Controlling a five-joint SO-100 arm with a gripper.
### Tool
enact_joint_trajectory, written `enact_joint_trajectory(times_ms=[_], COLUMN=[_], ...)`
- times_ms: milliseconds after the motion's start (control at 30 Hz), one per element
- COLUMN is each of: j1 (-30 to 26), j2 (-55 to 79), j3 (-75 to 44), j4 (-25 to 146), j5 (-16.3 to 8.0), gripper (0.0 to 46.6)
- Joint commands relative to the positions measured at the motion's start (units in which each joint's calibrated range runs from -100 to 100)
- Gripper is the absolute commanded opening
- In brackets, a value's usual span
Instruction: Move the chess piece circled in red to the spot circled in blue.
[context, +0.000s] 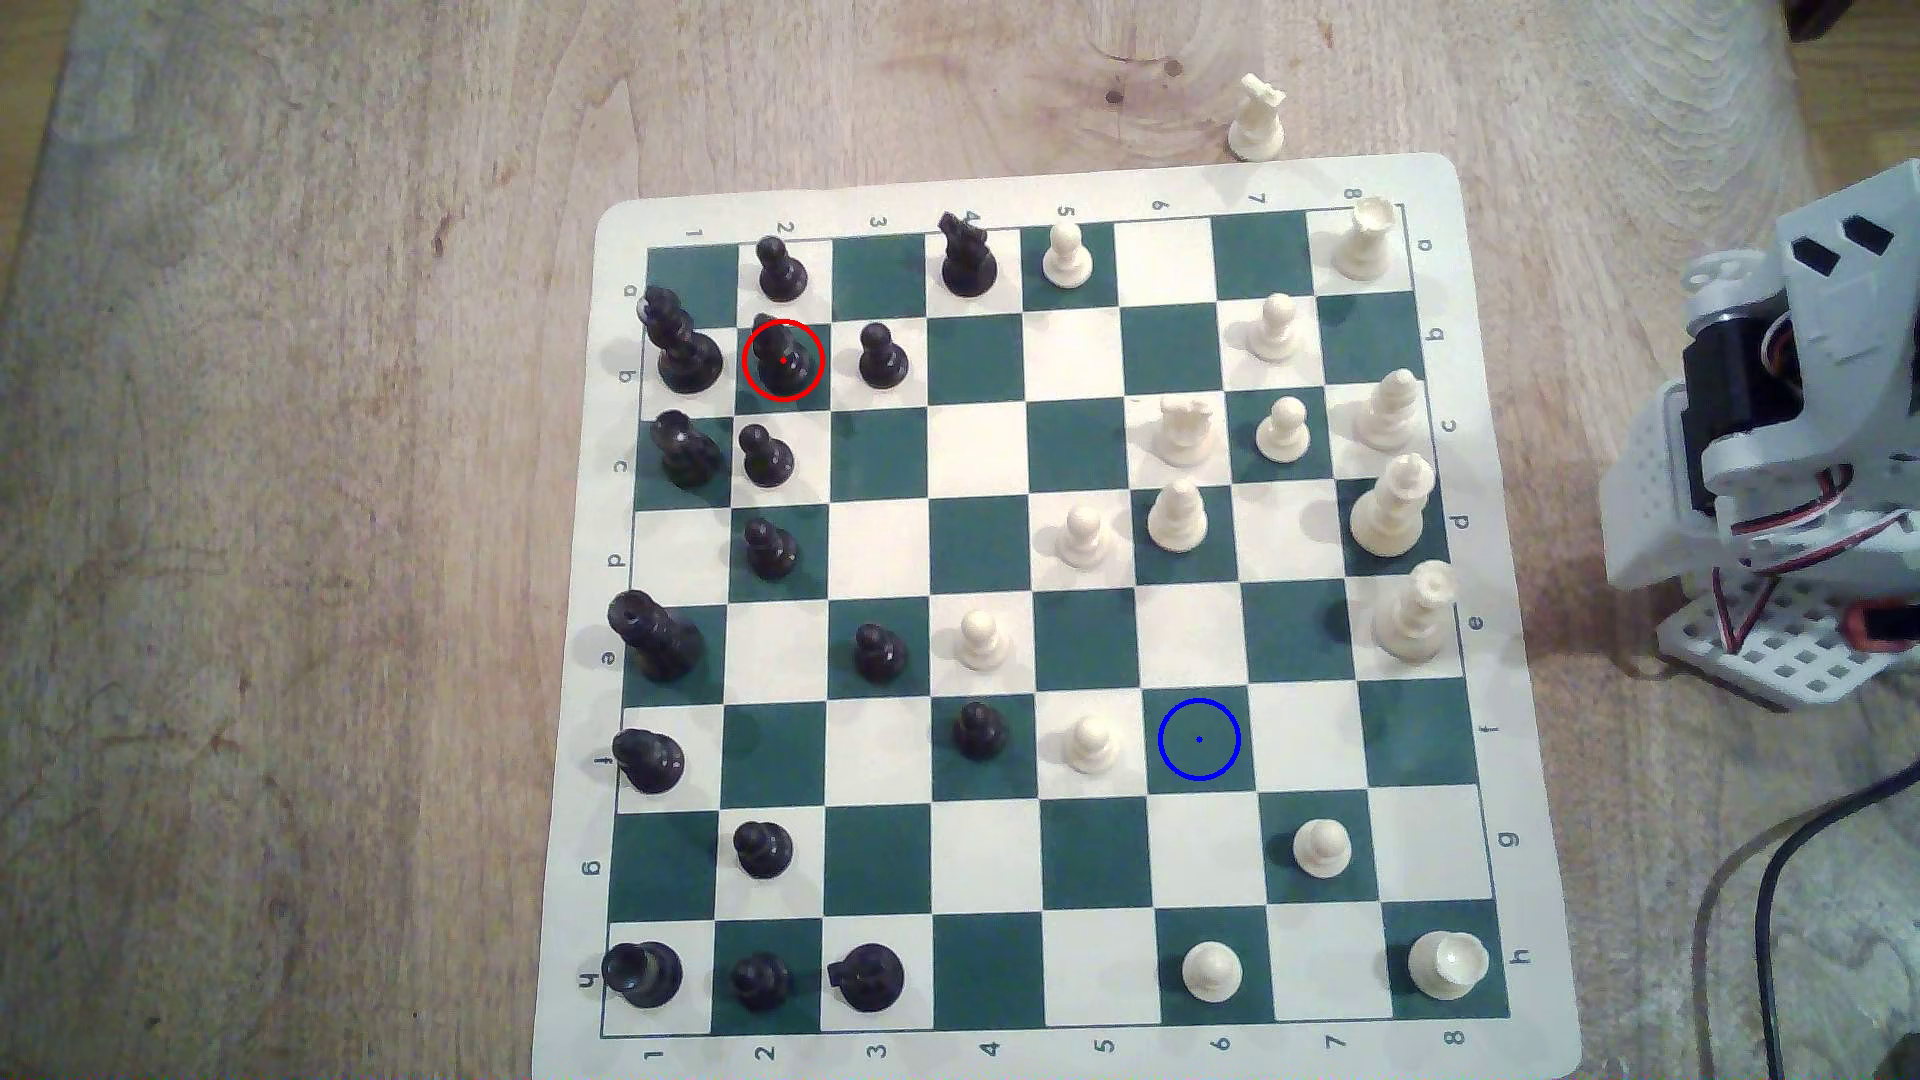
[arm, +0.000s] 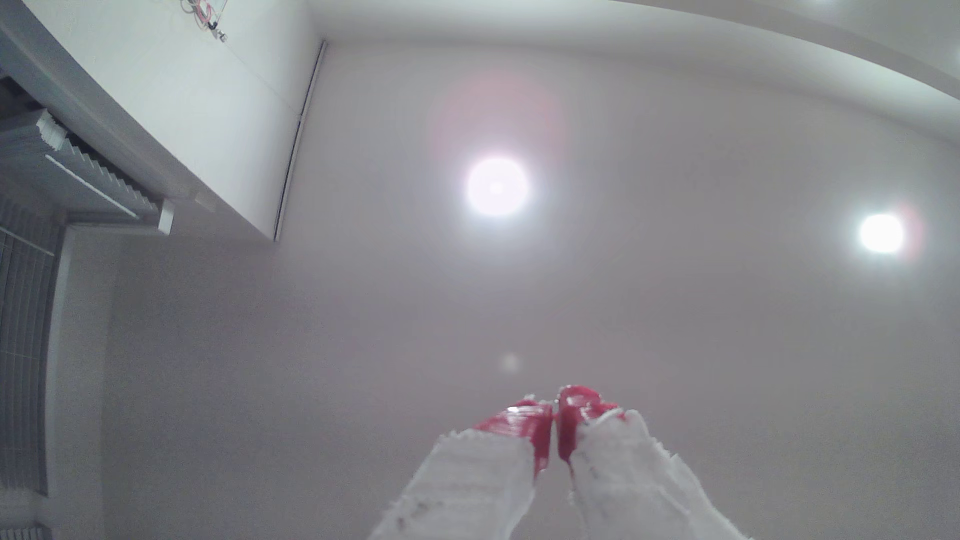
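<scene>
The chess piece circled in red (context: 782, 358) is a glossy black piece with a wide base, standing on a green square near the far left of the board in the exterior view. The spot circled in blue (context: 1199, 739) is a bare dark green square toward the near right. The arm's white body (context: 1787, 415) sits folded off the board's right edge. In the wrist view my gripper (arm: 555, 410) points up at the ceiling; its red-padded fingers (arm: 519, 423) are pressed together with nothing between them.
The green and white board (context: 1023, 177) lies on a wooden table. Black pieces crowd its left columns, white pieces its right. A white pawn (context: 1091, 743) stands one square left of the blue ring. A white knight (context: 1257, 119) stands off the board. A black cable (context: 1787, 862) runs at right.
</scene>
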Motion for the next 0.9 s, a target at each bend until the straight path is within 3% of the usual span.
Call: enact_joint_trajectory(times_ms=[0, 167, 333, 633, 800, 867], j1=[1.3, 1.3, 1.5, 3.2, 6.7, 8.9], j2=[-0.1, -0.1, -0.1, -0.1, 0.0, 0.3], j3=[1.3, 1.3, -0.4, -8.9, -18.7, -21.0], j4=[-0.8, 0.9, 12.8, 54.7, 95.3, 106.7], j5=[0.1, 0.1, 0.1, -0.1, -0.3, -0.4], gripper=[0.2, 0.2, 0.2, 0.2, 0.3, 3.0])
